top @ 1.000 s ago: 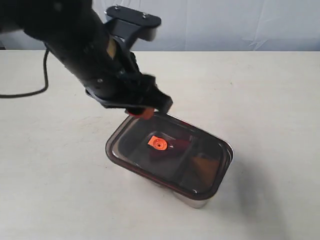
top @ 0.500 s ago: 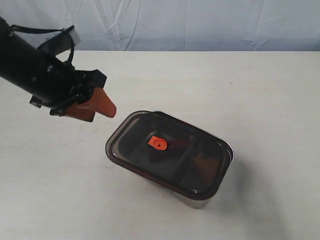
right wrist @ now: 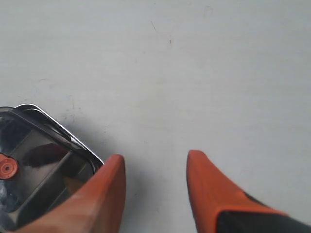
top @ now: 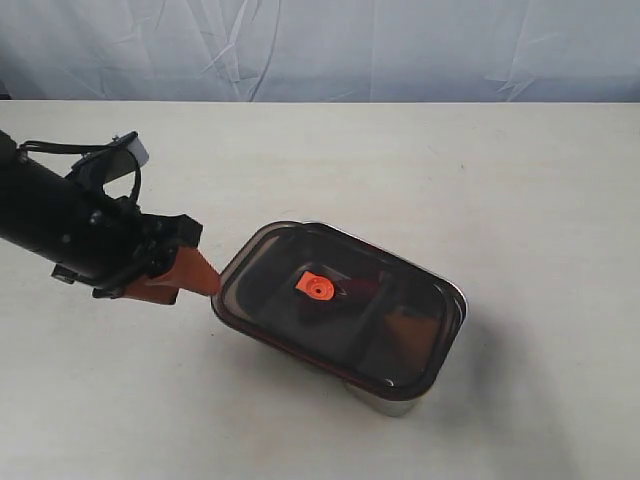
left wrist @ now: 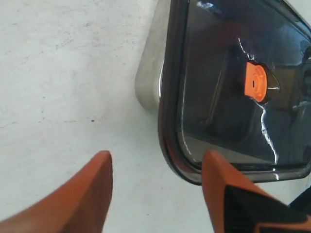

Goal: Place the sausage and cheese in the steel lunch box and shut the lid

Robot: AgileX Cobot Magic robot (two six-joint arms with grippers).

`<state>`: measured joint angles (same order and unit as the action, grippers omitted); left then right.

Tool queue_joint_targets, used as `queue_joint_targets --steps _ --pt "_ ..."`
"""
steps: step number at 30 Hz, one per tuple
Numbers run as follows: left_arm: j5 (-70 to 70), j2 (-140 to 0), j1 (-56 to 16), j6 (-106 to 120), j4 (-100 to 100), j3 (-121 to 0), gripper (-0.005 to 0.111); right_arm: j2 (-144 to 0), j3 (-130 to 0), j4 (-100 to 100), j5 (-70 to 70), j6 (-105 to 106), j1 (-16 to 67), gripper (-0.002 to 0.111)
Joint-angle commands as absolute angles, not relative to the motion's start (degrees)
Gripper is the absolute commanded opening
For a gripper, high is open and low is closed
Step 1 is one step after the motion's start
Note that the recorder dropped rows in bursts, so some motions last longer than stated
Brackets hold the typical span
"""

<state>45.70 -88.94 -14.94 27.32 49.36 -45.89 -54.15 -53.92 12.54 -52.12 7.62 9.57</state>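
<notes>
Well, on the left the black left arm (top: 60, 225) reaches low over the table (top: 520, 200), and a thin black cable (top: 134, 185) loops on top of it. The left gripper (left wrist: 158, 160) has its orange fingers wide apart with nothing between them. Their tips are just beside the left end of the lid (top: 340, 305), but I cannot tell if they touch it.

In the middle, the dark lid lies on top of the steel lunch box (top: 385, 400), with its orange valve tab (top: 317, 287) facing up. Through the lid I see the sausage (top: 358, 288) in the left compartment and the cheese (top: 405, 330) in the right one.

The right gripper (right wrist: 156, 160) hangs over bare table beside the box, also spread wide and empty.

The table top is cream and matte, with faint scratches and small specks. The box throws a soft shadow (top: 500, 350) to the right. Behind the far edge hangs a pale, creased cloth (top: 400, 50).
</notes>
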Motion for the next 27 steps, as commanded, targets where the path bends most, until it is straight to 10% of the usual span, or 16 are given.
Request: queue_joint_targets --steps 1,12,16,27 --pt "43.59 -88.89 -14.86 28.53 52.51 -45.31 0.053 -53.80 -53.98 12.10 -52.26 7.51 9.37 0.040" --pt "42.43 -91.32 -14.97 29.99 54.81 -45.31 0.050 -53.80 -53.42 16.92 -51.68 7.51 9.37 0.038" --pt "42.95 -94.71 -14.97 33.09 57.47 -45.31 0.050 -54.66 -46.12 20.82 -44.57 9.86 9.81 -0.001" --pt "40.99 -95.38 -14.97 35.16 59.31 -45.31 0.050 -54.88 -41.19 20.93 -39.09 9.86 9.81 0.000"
